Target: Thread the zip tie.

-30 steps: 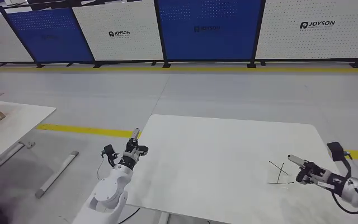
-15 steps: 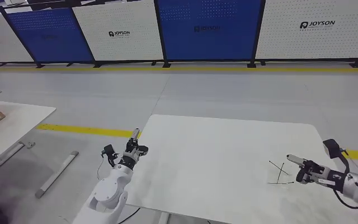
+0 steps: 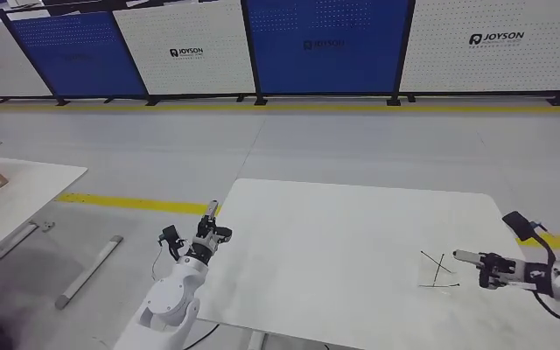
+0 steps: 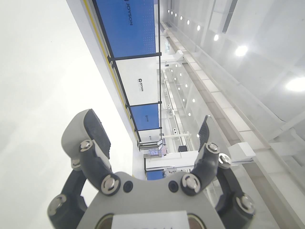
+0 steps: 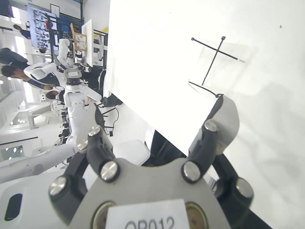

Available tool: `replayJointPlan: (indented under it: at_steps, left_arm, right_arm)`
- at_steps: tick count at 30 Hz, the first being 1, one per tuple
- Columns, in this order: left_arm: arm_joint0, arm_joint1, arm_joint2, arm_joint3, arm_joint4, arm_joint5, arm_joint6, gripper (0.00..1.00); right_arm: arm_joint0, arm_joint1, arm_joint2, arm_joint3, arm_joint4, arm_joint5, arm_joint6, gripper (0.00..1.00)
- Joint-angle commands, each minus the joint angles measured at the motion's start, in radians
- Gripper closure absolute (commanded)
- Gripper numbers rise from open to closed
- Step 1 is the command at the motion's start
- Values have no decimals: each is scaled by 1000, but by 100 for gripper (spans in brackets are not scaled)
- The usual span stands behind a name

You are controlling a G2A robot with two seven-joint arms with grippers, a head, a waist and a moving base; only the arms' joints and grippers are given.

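Note:
Three thin black zip ties lie loose near the right side of the white table [image 3: 350, 245]. Two of them cross [image 3: 436, 262] [image 5: 218, 51]. The third zip tie [image 3: 437, 285] [image 5: 202, 88] lies curved beside them, its head close to one fingertip [image 5: 222, 103] of my right gripper. My right gripper [image 3: 464, 257] [image 5: 158, 114] hovers just right of the ties, open and holding nothing. My left gripper [image 3: 210, 210] [image 4: 150, 125] stands at the table's left edge, far from the ties, open and empty.
Most of the table surface between the two arms is bare. A second white table [image 3: 35, 188] stands off to the left, with a grey bar [image 3: 87, 271] on the floor beside it. Blue and white partition panels [image 3: 324, 44] line the back.
My right gripper has shifted a little to the right and toward the near edge, drawing slightly back from the zip ties. The left arm and the ties have not moved.

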Motion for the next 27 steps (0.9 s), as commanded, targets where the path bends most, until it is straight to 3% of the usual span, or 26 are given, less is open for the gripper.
replayJointPlan:
  at_steps: [1,13,21,24,27]
  left_arm:
    - [0,0,0,0,0,0,0,0]
    - [0,0,0,0,0,0,0,0]
    - [0,0,0,0,0,0,0,0]
    - [0,0,0,0,0,0,0,0]
    - [0,0,0,0,0,0,0,0]
  right_arm:
    - [35,20,-41,36,27,10,0,0]
    - [31,21,-45,53,25,26,0,0]
    - [86,58,-181,106,10,169,0,0]
    - [116,72,-230,120,14,177,0,0]
    - [116,72,-230,120,14,177,0,0]
